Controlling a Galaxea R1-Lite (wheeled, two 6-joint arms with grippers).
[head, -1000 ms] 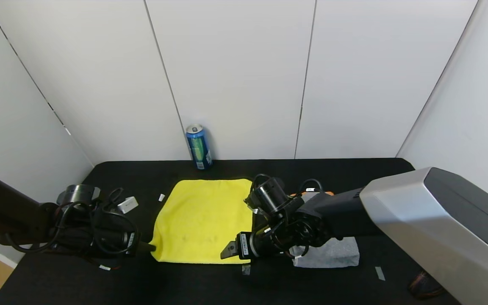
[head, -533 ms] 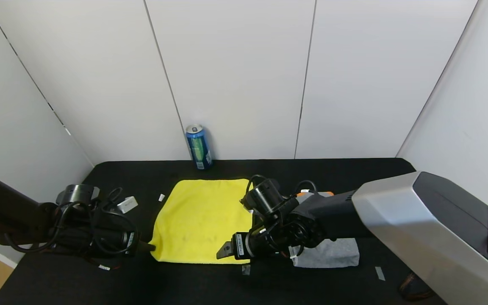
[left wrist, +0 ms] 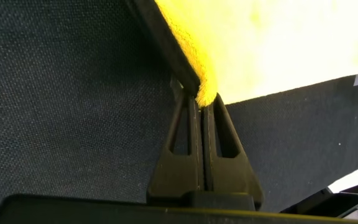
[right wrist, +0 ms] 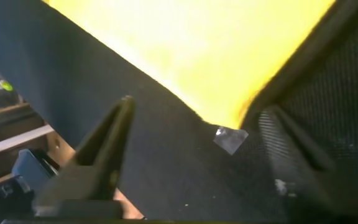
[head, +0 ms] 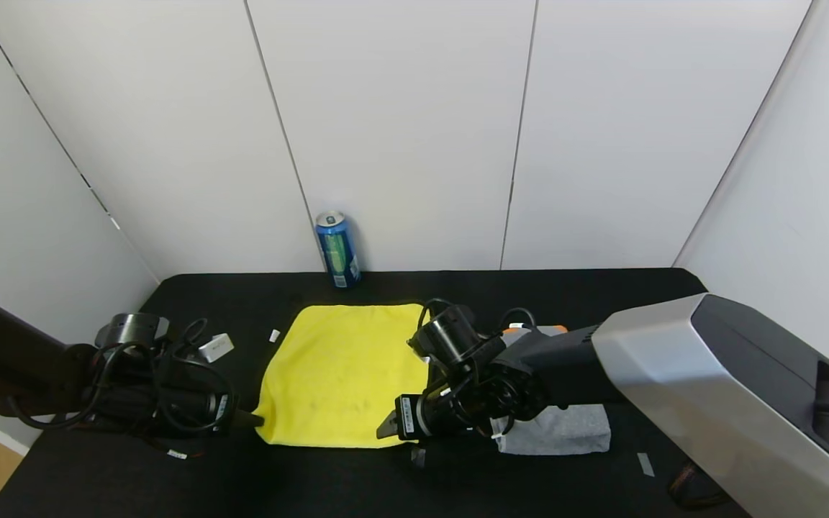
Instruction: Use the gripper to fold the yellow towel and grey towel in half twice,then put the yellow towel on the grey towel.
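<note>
Two grippers | left gripper (left wrist: pixel 199 102) pinching yellow towel (head: pixel 346 370) corner | right gripper (head: pixel 388 426) open

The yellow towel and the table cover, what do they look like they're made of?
The yellow towel: likely microfibre, soft and matte, with a fuzzy pile at the corner pinched by the left gripper. The table cover: probably black woven fabric, with a fine grid weave showing.

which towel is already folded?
The grey towel, a compact folded stack lying at the right, partly behind the right arm. The yellow towel lies spread flat, the left hand shut on its near-left corner and the right hand open at its near-right corner.
</note>
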